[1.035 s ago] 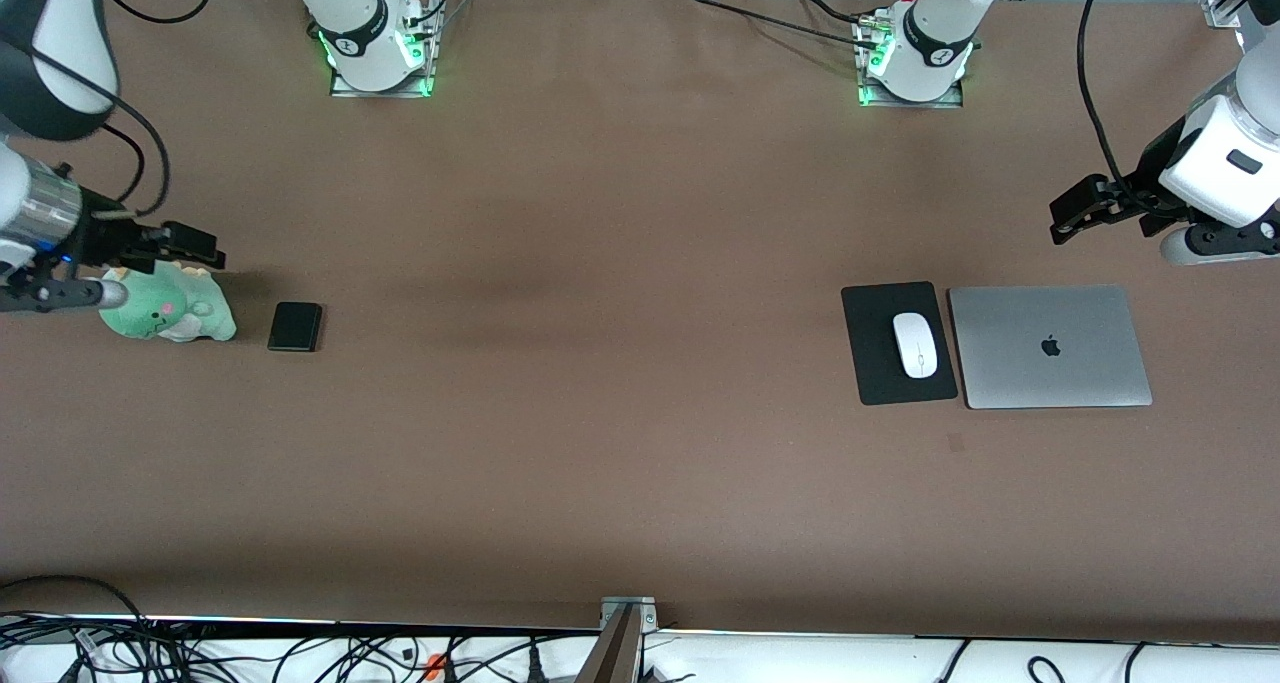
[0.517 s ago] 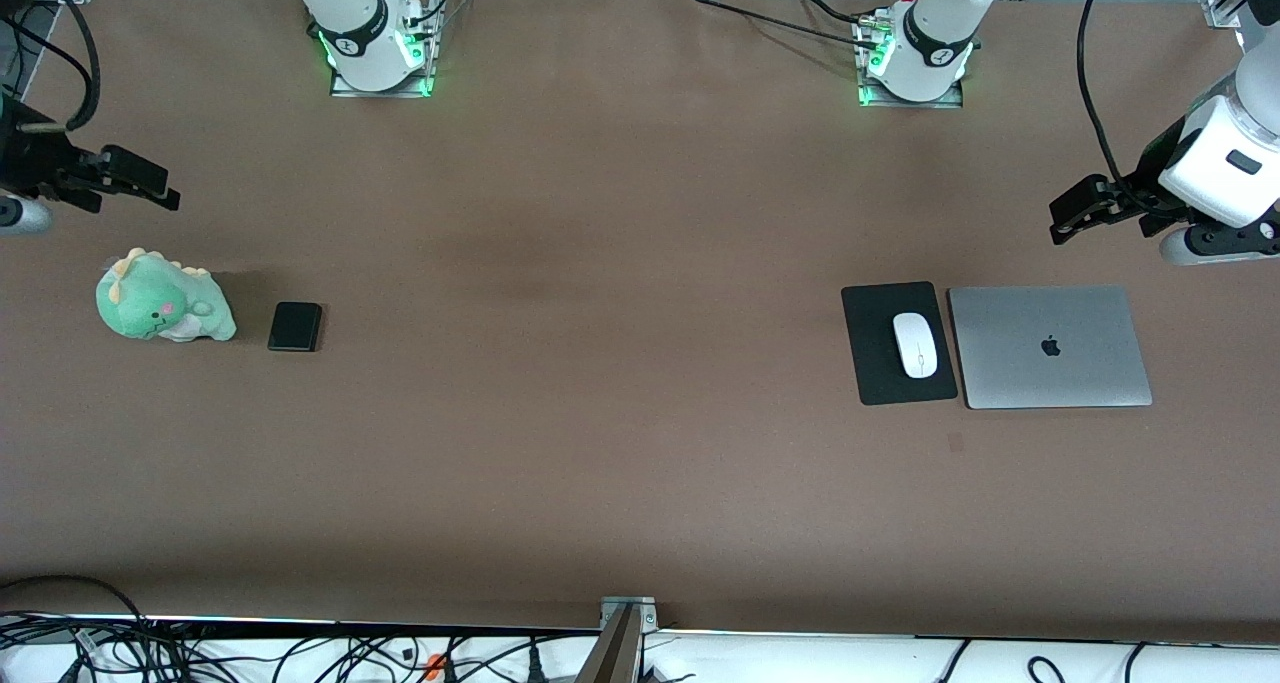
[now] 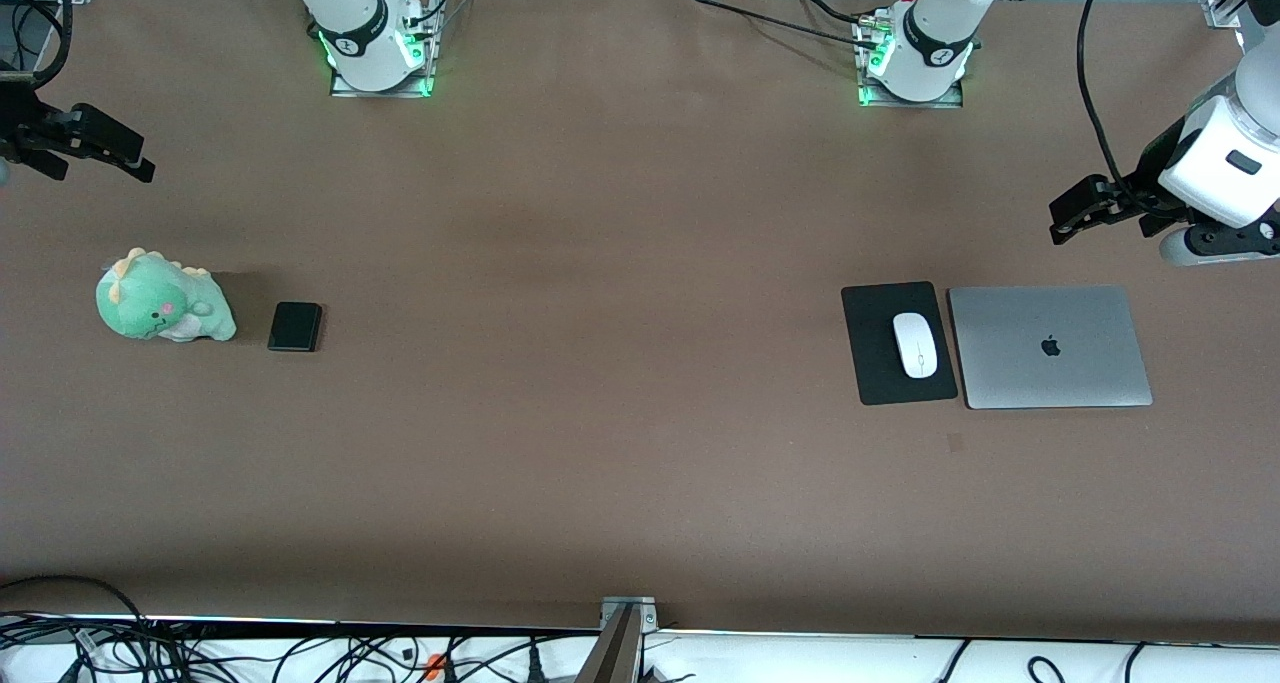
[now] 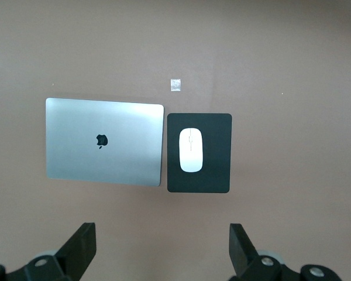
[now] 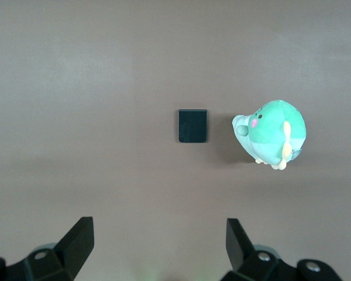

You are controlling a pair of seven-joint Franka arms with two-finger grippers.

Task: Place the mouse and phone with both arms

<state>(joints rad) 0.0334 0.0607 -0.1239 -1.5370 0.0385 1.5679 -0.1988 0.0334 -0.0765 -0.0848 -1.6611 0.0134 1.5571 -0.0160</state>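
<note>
The white mouse lies on a black mat toward the left arm's end of the table; it also shows in the left wrist view. The small black phone lies on the bare table toward the right arm's end, beside a green plush toy; it also shows in the right wrist view. My left gripper is open and empty, up in the air over the table beside the laptop. My right gripper is open and empty, up over the table's end.
A closed silver laptop lies right beside the black mat, also in the left wrist view. The plush toy shows in the right wrist view. A small pale tag lies on the table near the mat. Cables hang along the table's near edge.
My right gripper has risen and pulled away from the plush toy toward the table's end. The left arm, mouse and phone have not moved.
</note>
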